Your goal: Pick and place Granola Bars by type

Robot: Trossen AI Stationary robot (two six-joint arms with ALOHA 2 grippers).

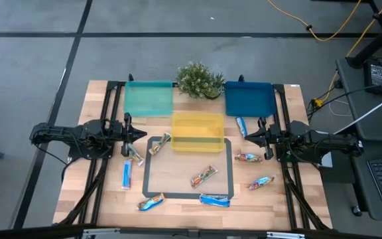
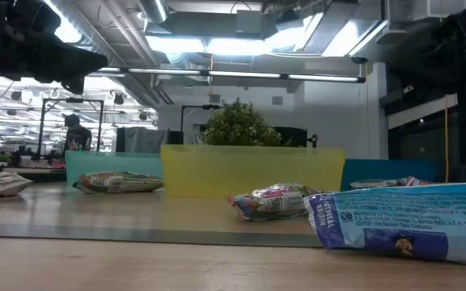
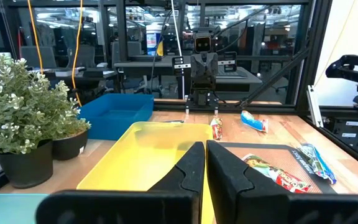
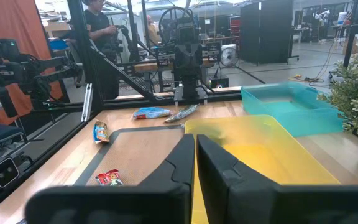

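Left hand sits at the counter's left side, fingers pressed together, holding nothing. Nearest bars to it: a tan/green bar just on its near side, a blue bar nearer still, & another tan/green bar just to its right, lying across the left edge of the dark taped frame. Near edge, left of centre: a silvery-blue bar. Far row, left to right: teal tray, small potted plant, blue tray; yellow tray sits mid-counter, in front of the plant. Inside the frame, a red-print bar; on its near edge, a bright blue bar. Right side: a blue bar just left of the right hand, a red-print bar on that hand's near side, & a blue/red bar nearer yet. Right hand also has fingers together, empty. High view alone gives the full layout w/ all nine bars. Low view shows parts of the arms in its top corners, & bars end-on, w/ the blue wrapper filling its right foreground. Wrist views each show the opposite arm across the yellow tray; right wrist view also shows a person standing beyond the counter.
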